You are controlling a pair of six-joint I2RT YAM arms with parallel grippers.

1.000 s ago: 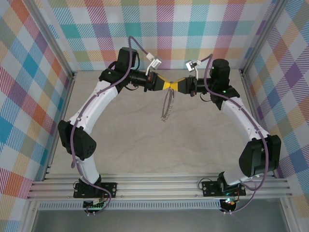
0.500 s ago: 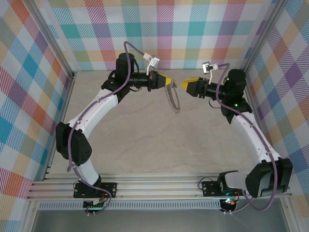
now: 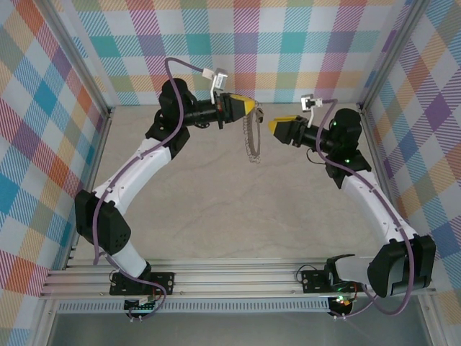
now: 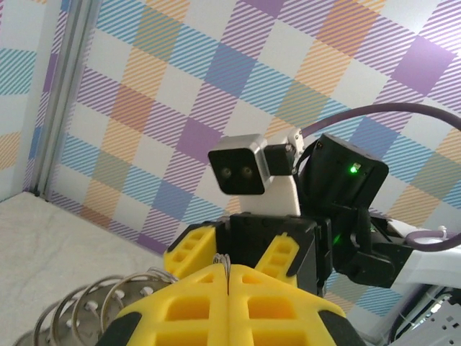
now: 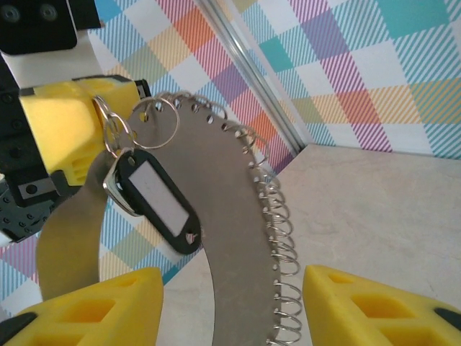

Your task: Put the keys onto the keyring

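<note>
While our left gripper point(image 3: 247, 107) clamps the keyring point(image 3: 252, 140) at its top, our right gripper point(image 3: 277, 128) hovers just beside, jaws apart — the keys point(image 5: 155, 203) hang near the clamp.

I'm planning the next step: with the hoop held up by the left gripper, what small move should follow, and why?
Probably ease the open right gripper forward and close on the key. The left gripper is shut on the keyring, and the key dangles beside that grip, ahead of the right gripper's spread fingers. Whether it is threaded yet is unclear.
</note>
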